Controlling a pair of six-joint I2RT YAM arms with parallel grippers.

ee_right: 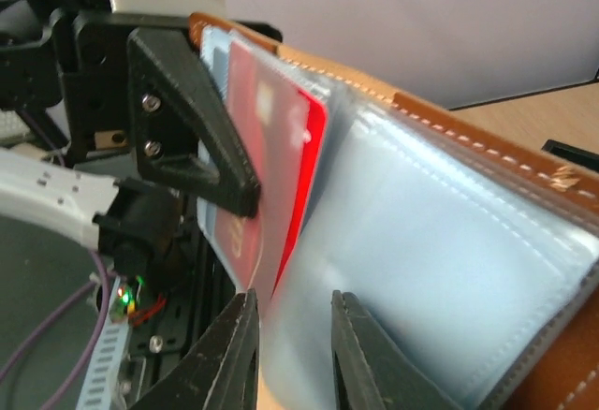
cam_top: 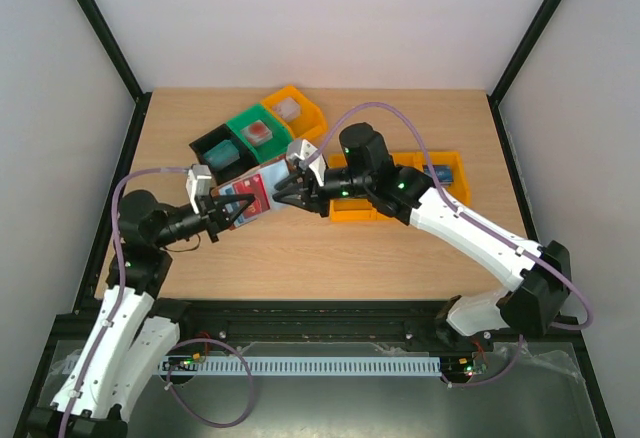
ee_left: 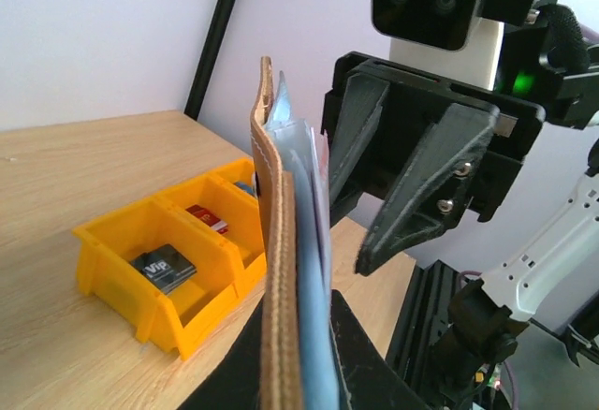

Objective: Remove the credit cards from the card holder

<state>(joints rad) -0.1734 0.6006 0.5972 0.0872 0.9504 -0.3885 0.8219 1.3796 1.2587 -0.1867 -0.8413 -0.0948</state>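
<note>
Holder (ee_right: pixel 449 270) is open and held up off the table (cam_top: pixel 300 258) between your two arms, blue-grey inside facing the right wrist camera. Red card (ee_right: pixel 281 176) sits in a pocket with one edge sticking out. A pale panel lies behind it; can't tell if that's a card or a pocket.

Left gripper (cam_top: pixel 225 213) is clenched on the holder's edge. Right gripper (ee_right: pixel 290 344) is at the holder's lower edge, jaws a little apart, by the red card's corner. Can't tell whether it pinches anything.

Orange bin (ee_left: pixel 112 251) nearby has a VIP card (ee_left: pixel 164 268) in one compartment and a reddish card (ee_left: pixel 206 218) in the next. I'd read those as already out, so you're partway, with at least the red card left.

Hidden: the other pockets and the holder's outer side. Close-up view is blurry.
</note>
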